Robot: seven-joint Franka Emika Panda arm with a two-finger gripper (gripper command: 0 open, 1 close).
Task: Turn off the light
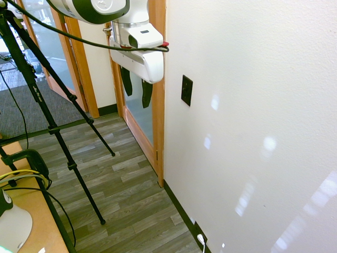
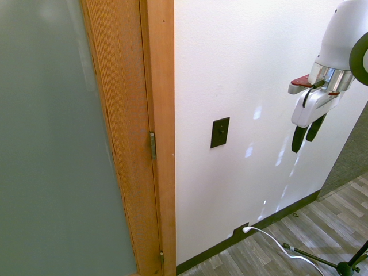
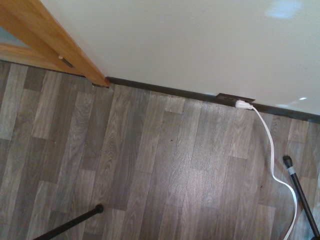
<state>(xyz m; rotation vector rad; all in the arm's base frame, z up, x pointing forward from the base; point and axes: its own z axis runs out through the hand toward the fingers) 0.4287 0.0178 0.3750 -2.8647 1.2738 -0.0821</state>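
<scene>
Your claw hangs with its two dark fingers pointing down, spread as wide as they go, and nothing is between them. You have it well apart from the switch plate, and in the second exterior view it shows in front of the white wall.

The light switch you want is the small black upright plate on that white wall, with a little knob at its middle (dark on dark, so look closely). It sits near the wooden door frame, on the wall side of it, and clear of the fingers.

Next to that frame you have a door with a frosted glass pane set in wood, and a metal hinge shows between door and frame.

Low down, well below the switch, a black outlet is set at the dark baseboard. A white plug is in it, and its white cord curves away over the grey wood-look floor. Your wrist view takes in this low part, but not the switch. Patches of bright light lie scattered over the wall, to the side of the switch away from the door.
</scene>
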